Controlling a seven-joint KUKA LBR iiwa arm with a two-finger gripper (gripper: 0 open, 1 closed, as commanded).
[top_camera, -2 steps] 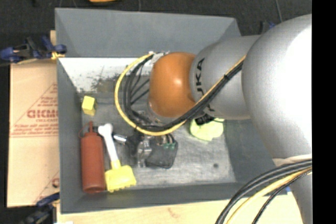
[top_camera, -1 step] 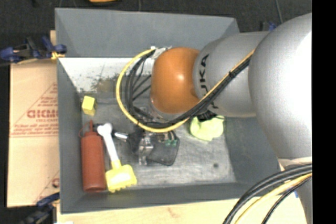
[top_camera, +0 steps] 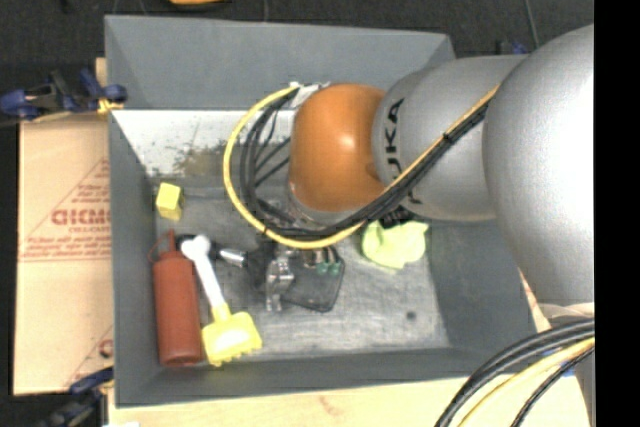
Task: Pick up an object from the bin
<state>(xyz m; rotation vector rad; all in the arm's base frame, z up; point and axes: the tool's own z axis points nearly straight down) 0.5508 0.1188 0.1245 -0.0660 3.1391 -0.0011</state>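
1. The silver arm (top_camera: 480, 145) comes in from the right and hangs over the middle of the grey bin (top_camera: 280, 55), covering much of its floor.
2. Its wrist carries a rounded orange cover (top_camera: 335, 150), and we see a loop of yellow and black cables (top_camera: 236, 177) on the cover's left side.
3. A red bottle (top_camera: 177, 307) lies lengthwise along the left wall, near the front corner.
4. A brush (top_camera: 213, 293) with a white handle and a yellow head lies just beside the bottle on its right, head toward the front.
5. A lime-green lump (top_camera: 396, 243) sits right of centre, partly under the arm.
6. A dark, partly see-through thing (top_camera: 322, 287) lies at the middle of the floor, below the wrist.
7. A small yellow block (top_camera: 169, 201) lies by the left wall, apart from the bottle.
8. The fingers (top_camera: 277, 279) are low, just left of the dark thing. We cannot tell how far apart they stand or whether they have hold of anything.
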